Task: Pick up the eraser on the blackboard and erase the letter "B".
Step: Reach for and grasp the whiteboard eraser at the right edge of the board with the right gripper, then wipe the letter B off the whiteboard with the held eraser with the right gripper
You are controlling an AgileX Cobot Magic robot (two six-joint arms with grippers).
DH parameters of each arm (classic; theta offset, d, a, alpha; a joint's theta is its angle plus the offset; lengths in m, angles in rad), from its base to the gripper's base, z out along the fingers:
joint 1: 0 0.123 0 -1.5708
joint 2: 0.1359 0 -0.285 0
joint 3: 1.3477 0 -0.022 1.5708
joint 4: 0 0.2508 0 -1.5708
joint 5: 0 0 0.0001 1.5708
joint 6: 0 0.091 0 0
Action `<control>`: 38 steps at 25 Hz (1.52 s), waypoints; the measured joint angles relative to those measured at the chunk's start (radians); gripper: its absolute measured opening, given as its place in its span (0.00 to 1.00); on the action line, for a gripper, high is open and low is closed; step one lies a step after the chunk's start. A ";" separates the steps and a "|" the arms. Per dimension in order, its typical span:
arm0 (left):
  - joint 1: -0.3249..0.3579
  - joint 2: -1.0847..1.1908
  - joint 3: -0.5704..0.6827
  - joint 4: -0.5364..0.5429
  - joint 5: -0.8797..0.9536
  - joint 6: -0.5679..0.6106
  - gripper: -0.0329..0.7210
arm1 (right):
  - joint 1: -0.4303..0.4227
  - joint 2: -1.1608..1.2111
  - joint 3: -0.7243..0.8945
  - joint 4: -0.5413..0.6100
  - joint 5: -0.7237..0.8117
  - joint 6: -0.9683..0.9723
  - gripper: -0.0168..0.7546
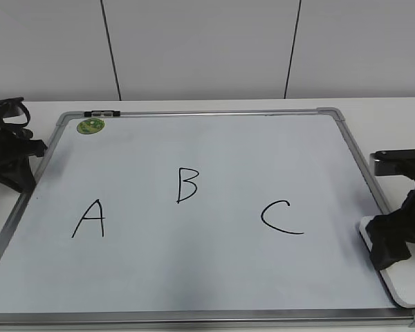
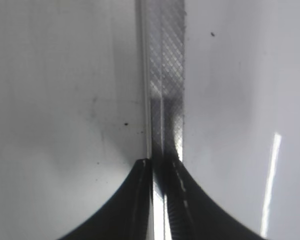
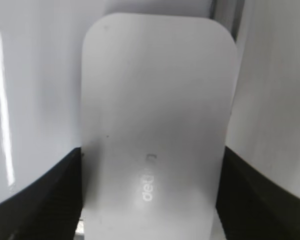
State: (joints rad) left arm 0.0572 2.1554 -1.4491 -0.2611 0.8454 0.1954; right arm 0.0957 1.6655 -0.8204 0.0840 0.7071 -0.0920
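**Right gripper set around the eraser, lift not yet made**

Nearest the camera, at the lower right corner of the blackboard (image 1: pixel 214 290), the right gripper (image 1: pixel 391 242) sits low over the eraser (image 1: pixel 408 287). The eraser lies flat, partly across the board's grey frame at that corner. In the right wrist view the eraser (image 3: pixel 155 115) fills the space between the two dark fingers (image 3: pixel 45 195), one against each long side; they appear to be touching its edges. Whether they are pressing firmly cannot be told. The eraser does not look raised, so the step in hand is the pickup.

Further in, across the middle of the board, stand the three marker letters: "A" (image 1: pixel 89 219) on the left, "C" (image 1: pixel 282 217) on the right, and the letter "B" (image 1: pixel 187 185) between them, a little higher. All are whole.

At the far left edge the left gripper (image 1: pixel 10 149) holds the frame. In its wrist view the fingers (image 2: pixel 132 200) are drawn almost together with the frame rail between them.

The next move likely calls for a secure squeeze, a lift, then a carry left past "C" without brushing it, before pressing the dark underside onto "B".
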 joint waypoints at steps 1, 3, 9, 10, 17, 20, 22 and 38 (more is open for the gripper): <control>0.000 0.000 0.000 0.000 0.000 0.000 0.16 | 0.000 0.000 -0.008 0.000 0.014 0.000 0.73; 0.000 0.000 0.000 0.000 0.000 0.000 0.17 | 0.000 0.000 -0.028 0.000 0.045 0.000 0.73; 0.000 0.000 0.000 0.000 0.000 0.001 0.17 | 0.000 0.000 -0.093 0.000 0.120 0.000 0.73; 0.000 0.000 0.000 0.000 0.000 0.001 0.17 | 0.000 0.000 -0.108 0.005 0.136 -0.004 0.73; 0.000 0.000 0.000 -0.002 0.000 0.001 0.18 | 0.121 0.002 -0.281 0.019 0.222 -0.019 0.73; 0.000 0.000 0.000 -0.003 0.000 0.001 0.18 | 0.197 0.015 -0.380 0.024 0.234 -0.017 0.73; 0.000 0.000 0.000 -0.003 0.000 0.001 0.18 | 0.240 0.041 -0.459 0.024 0.256 -0.015 0.73; 0.000 0.000 0.000 -0.012 0.000 0.001 0.18 | 0.399 0.581 -1.142 0.022 0.485 -0.004 0.73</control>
State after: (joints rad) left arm 0.0572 2.1554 -1.4491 -0.2735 0.8454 0.1969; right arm 0.4951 2.2462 -1.9625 0.1065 1.1922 -0.0955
